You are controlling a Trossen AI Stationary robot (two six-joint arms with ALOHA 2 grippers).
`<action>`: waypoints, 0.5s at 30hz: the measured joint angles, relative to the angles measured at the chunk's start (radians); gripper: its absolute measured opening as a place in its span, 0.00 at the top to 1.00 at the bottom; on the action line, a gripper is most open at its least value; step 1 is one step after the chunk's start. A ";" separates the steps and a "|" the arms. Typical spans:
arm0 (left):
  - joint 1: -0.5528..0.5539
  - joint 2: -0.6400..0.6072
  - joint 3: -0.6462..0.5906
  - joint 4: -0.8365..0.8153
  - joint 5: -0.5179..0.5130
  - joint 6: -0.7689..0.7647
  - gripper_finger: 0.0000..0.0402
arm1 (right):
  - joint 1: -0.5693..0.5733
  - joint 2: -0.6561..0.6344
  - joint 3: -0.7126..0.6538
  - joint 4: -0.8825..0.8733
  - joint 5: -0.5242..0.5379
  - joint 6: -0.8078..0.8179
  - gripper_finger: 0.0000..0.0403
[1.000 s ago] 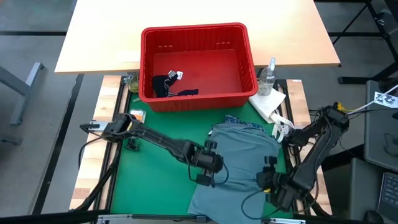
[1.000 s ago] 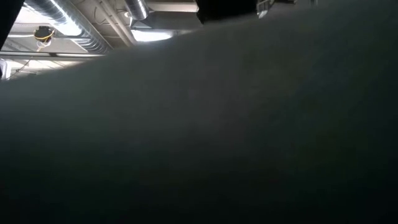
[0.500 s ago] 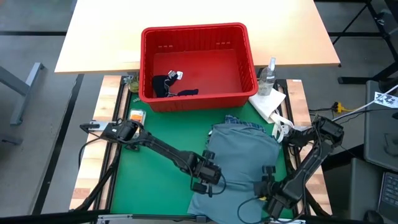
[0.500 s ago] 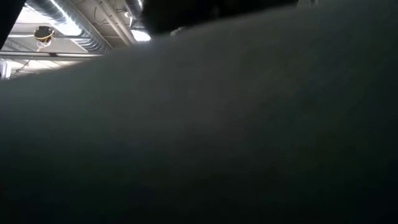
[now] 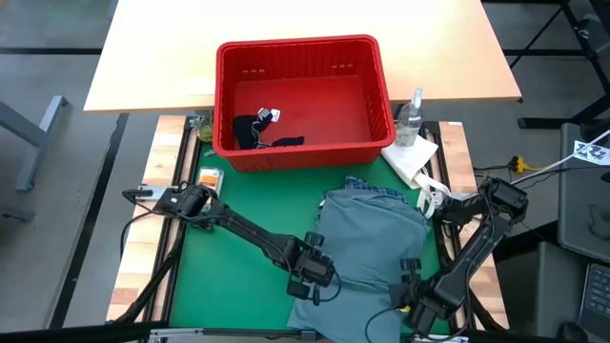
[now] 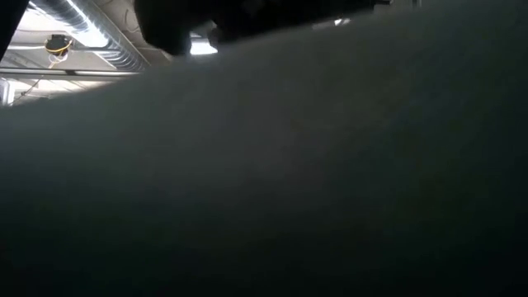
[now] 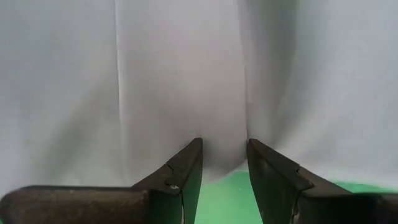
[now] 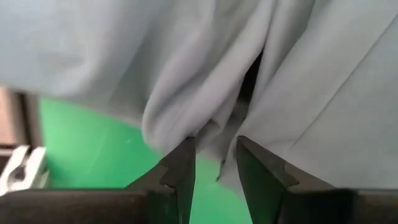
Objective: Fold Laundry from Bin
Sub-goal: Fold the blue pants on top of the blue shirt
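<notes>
A large grey-blue garment (image 5: 372,243) lies spread on the green mat (image 5: 238,267), and its near part fills the low view (image 6: 289,181). My left gripper (image 5: 310,283) is open at the garment's near left. My right gripper (image 5: 416,300) is open at its near right. A strip of blue-white plaid shirt (image 5: 367,185) shows from under the garment's far edge. The red bin (image 5: 303,57) stands beyond the mat with a dark navy garment (image 5: 259,131) on its floor. My left gripper holds its two fingers apart at the garment's near left edge (image 7: 222,152), slanting down from the table's left. The cloth beyond the fingers lies smooth, with the mat showing just under the edge. My right gripper holds its two fingers apart at a bunched, several-layered fold at the garment's near right edge (image 8: 214,144), pointing down from above. The cloth gathers into creases at the fingers and spreads out beyond them.
A white paper towel (image 5: 412,157) and a clear bottle (image 5: 412,114) sit at the mat's far right, beside the bin. A small orange-and-white thing (image 5: 210,175) lies at the mat's far left. Bare green mat stretches left of the garment.
Both grippers have sunk and gone toward the table's near edge, open at the garment. The right gripper has tipped to point down. The garment's near part has come down with them while its far part stayed in place.
</notes>
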 joint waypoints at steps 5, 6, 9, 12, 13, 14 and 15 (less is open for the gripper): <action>-0.013 -0.040 0.000 -0.046 -0.001 -0.033 0.70 | 0.000 -0.053 0.000 0.007 -0.024 -0.008 0.71; -0.016 -0.046 0.000 -0.056 0.002 -0.049 0.70 | 0.001 -0.062 0.000 0.012 -0.025 -0.008 0.71; -0.031 -0.065 0.000 -0.052 0.006 -0.089 0.70 | 0.001 -0.084 0.000 0.058 -0.026 -0.008 0.71; -0.055 -0.072 0.001 -0.029 0.049 -0.127 0.70 | 0.001 -0.086 0.000 0.146 0.000 -0.008 0.71; -0.064 -0.071 0.001 -0.027 0.073 -0.142 0.70 | 0.001 -0.086 0.000 0.183 0.016 -0.009 0.71; -0.072 -0.069 0.000 -0.024 0.097 -0.159 0.70 | 0.001 -0.085 0.000 0.218 0.032 -0.010 0.71; -0.082 -0.069 0.000 -0.014 0.116 -0.178 0.70 | 0.000 -0.085 0.000 0.251 0.052 -0.010 0.71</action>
